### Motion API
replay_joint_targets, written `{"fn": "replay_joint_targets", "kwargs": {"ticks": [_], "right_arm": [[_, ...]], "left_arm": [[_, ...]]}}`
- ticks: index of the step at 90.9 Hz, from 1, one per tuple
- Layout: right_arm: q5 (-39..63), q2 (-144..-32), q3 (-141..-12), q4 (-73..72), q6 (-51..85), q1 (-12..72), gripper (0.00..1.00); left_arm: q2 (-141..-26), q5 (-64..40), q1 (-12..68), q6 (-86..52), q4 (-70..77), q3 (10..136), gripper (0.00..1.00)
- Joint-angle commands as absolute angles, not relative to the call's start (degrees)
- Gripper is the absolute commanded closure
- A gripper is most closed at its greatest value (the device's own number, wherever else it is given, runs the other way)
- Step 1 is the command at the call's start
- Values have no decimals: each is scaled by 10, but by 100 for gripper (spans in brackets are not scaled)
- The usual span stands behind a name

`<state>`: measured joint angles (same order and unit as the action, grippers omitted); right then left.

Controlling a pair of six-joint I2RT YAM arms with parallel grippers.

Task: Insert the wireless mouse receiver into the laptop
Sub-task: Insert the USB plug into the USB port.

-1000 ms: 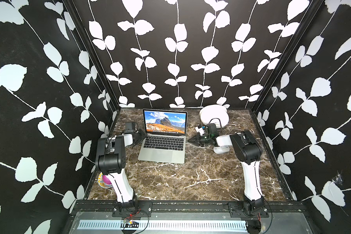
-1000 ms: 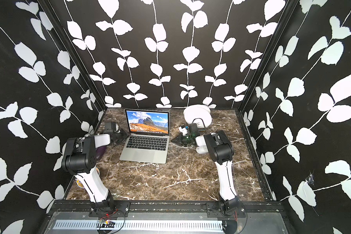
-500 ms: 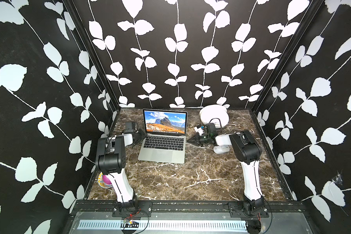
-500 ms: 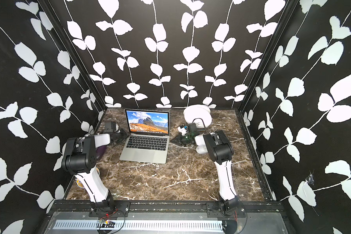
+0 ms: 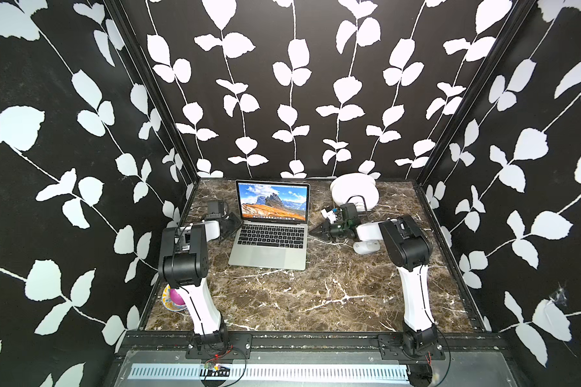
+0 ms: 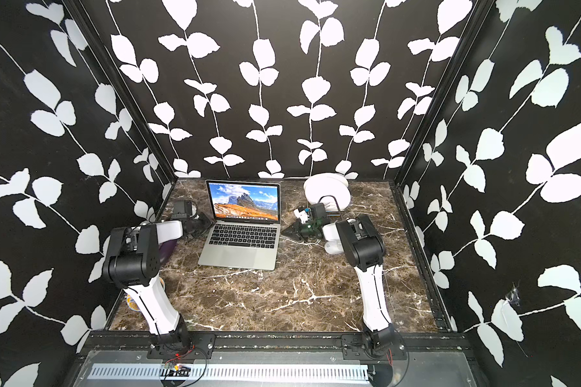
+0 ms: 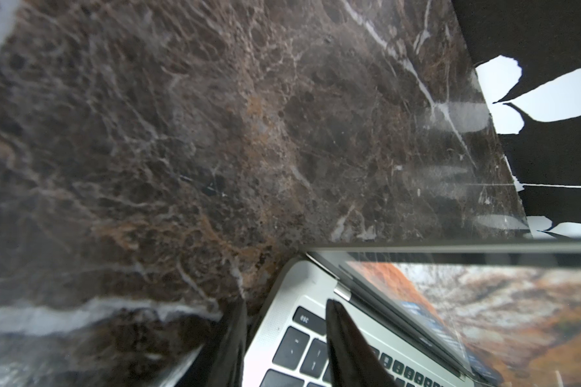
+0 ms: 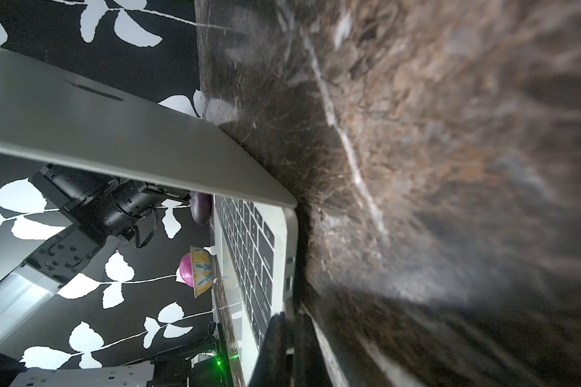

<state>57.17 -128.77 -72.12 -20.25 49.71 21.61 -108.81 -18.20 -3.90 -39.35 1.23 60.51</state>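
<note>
Right jaws: the right gripper (image 8: 291,320) is closed tip to tip. No receiver shows between the tips, so I cannot tell whether one is pinched there.
Tips to port: the tips sit just beside the right side of the laptop (image 5: 269,241). A small port slot (image 8: 287,283) lies just ahead of them along that side, toward the hinge, with a round socket (image 8: 289,259) beyond it.
Axis: in a top view the right gripper (image 5: 317,230) points across the worktop (image 5: 282,301) at the laptop's right side. My judgement is that the plug would go in sideways, square to that side.
Nearer arm: the right one, by my reading. The slot is on its side.
Left jaws: the left gripper (image 7: 284,311) stands partly apart. One finger (image 7: 346,338) is over the keys and the other is off the laptop's left side, near the hinge. I cannot tell whether they press on it, though it looks like bracing.
Laptop: open left of the middle, toward the back edge, screen facing the front edge.
Wireless mouse: the wireless mouse (image 5: 366,248) lies on the worktop under the right forearm, toward the right edge.
Writing: "esc" (image 7: 305,318) is legible on the corner key. The lettering under the screen is too small to read.
Other things: white plates (image 5: 353,192) stand at the back edge, and a bowl (image 5: 171,298) sits near the front left corner.
</note>
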Motion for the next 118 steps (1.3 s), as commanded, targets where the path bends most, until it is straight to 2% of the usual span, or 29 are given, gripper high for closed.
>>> {"fn": "replay_joint_targets", "kwargs": {"ticks": [1, 20, 58, 118], "right_arm": [[582, -1324, -723, -178, 486, 221, 100], [562, -1322, -748, -50, 407, 225, 100], [577, -1318, -708, -193, 493, 226, 100], [548, -1316, -701, -164, 467, 214, 100]], "left_arm": [[-1122, -195, -26, -388, -57, 594, 59], [-1123, -197, -23, -388, -59, 597, 59], [-1132, -203, -23, -382, -65, 606, 59], [-1136, -209, -17, -375, -68, 617, 58]]}}
